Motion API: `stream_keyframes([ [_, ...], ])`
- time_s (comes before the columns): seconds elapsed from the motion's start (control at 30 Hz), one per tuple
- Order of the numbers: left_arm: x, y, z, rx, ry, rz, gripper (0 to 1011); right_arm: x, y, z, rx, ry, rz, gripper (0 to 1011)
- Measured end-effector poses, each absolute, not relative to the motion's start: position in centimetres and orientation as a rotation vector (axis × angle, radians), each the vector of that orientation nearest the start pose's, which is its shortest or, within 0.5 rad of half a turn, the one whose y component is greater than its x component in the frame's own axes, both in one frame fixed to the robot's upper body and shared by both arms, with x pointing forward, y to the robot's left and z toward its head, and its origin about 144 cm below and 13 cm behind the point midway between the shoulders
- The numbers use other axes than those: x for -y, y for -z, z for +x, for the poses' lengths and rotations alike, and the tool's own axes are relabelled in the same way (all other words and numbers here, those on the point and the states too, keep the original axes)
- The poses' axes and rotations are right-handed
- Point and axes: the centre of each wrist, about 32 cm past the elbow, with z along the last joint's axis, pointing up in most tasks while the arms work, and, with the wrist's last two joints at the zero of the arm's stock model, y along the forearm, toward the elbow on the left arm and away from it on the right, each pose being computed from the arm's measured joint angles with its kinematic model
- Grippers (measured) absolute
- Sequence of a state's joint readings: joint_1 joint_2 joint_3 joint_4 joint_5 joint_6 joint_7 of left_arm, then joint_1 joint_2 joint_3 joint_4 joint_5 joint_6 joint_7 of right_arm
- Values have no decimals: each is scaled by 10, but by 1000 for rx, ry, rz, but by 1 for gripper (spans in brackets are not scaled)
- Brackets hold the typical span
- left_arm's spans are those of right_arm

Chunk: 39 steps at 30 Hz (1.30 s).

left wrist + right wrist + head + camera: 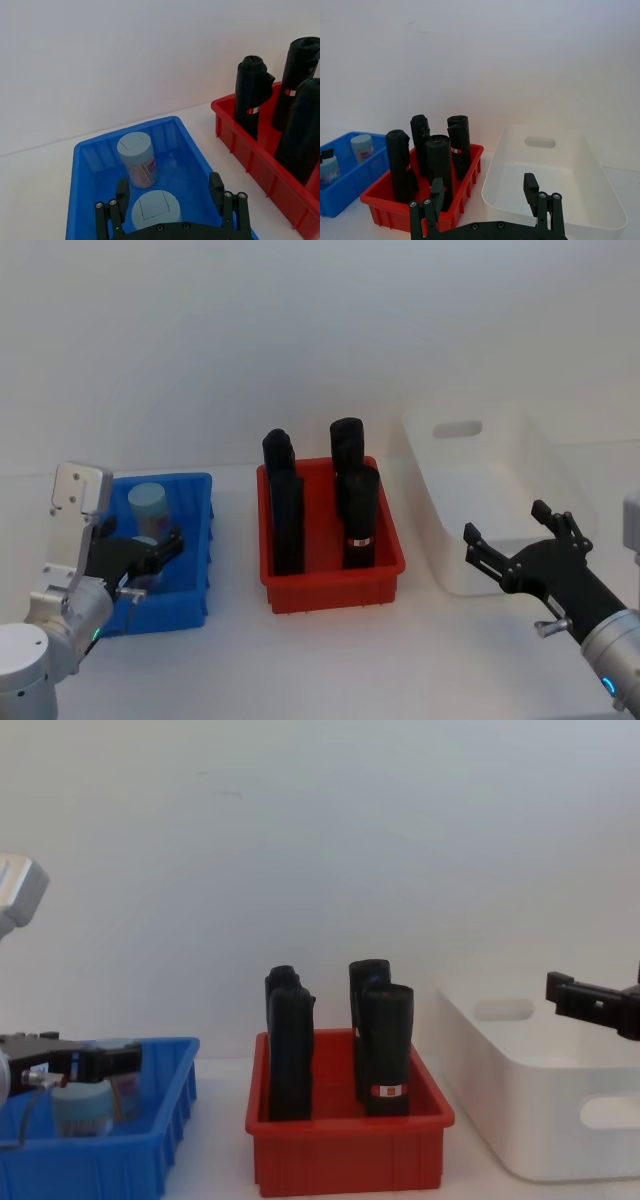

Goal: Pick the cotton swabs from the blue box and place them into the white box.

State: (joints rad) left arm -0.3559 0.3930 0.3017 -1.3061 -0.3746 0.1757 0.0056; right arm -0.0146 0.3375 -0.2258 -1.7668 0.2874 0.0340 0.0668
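The blue box (200, 530) sits on the left of the table (330, 660). Two cotton swab jars stand upright in it. The far jar (136, 157) is near the back wall, and the near jar (156, 209) is just in front of it, towards the robot.

The left gripper (169, 186) is just above the blue box, with its fingers apart on either side of the near jar. In the left wrist view a gap shows on one side of the lid. On the other side the finger (122, 192) is very close, and it is hard to tell whether it touches. In the chest view the gripper is level with the top of that jar.

Next to the blue box, at the middle of the table, is the red bin (330, 590). It holds four tall black cylinders (287, 520), all upright. At least two of them carry a red-white band low down.

The white box (430, 470) is on the right, near the red bin, with an oval handle cut-out in its far wall.

The right gripper (505, 520) hovers over the near end of the white box. Its fingers are spread wide and hold nothing. In the chest view it is above the rim.
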Motion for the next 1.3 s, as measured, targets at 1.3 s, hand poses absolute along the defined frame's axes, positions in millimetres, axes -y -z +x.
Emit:
stream_keyframes([
  [1.3, -302, -1160, 563, -178, -1403, 197, 816, 237, -1189, 443, 75, 1230, 26, 1002],
])
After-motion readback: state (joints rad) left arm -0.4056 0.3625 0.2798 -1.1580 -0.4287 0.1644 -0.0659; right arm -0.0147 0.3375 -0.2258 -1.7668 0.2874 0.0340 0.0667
